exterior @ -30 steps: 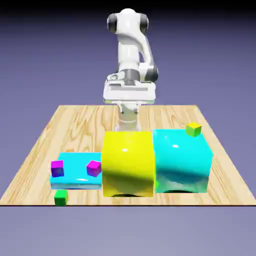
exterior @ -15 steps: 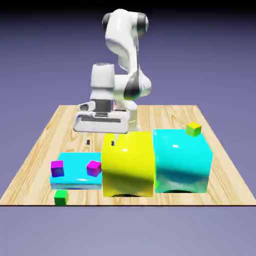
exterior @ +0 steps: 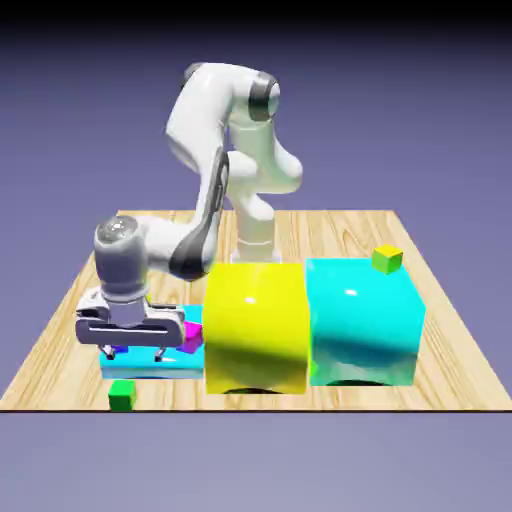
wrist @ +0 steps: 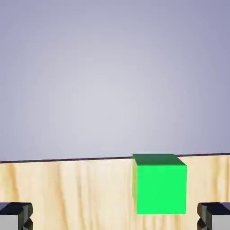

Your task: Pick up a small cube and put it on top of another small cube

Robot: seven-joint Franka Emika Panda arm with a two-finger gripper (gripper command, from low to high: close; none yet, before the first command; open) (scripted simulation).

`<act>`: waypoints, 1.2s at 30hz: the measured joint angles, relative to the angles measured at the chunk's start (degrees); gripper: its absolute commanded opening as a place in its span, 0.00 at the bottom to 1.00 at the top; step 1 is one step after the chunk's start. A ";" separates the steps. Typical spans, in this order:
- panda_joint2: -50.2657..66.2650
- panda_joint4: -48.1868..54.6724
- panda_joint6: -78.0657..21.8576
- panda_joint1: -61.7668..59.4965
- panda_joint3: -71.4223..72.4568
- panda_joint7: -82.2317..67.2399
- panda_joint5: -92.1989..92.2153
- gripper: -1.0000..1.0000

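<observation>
Hovering at exterior view's left: white two-finger gripper [exterior: 133,353], fingers spread wide, gripping nothing, above flat cyan slab [exterior: 150,362]. Tiny bright green cube [exterior: 122,395] on wooden table [exterior: 340,225] near front edge, just below gripper. Purple-violet cube mostly hidden behind gripper. Rightward: big yellow block [exterior: 256,327], big cyan block [exterior: 363,320], yellow-green cube [exterior: 387,259] on top.

One camera stands still, high up and far back, looking down over the whole wooden worktop [exterior: 330,225]. The other sits on the robot's hand and looks out low and close past the worktop's edge at the plain backdrop. Both views show the small green cube [exterior: 122,395] [wrist: 160,184] near that edge.
</observation>
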 measured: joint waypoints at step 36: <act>-12.54 -10.03 -11.77 13.50 -25.98 8.80 7.35 1.00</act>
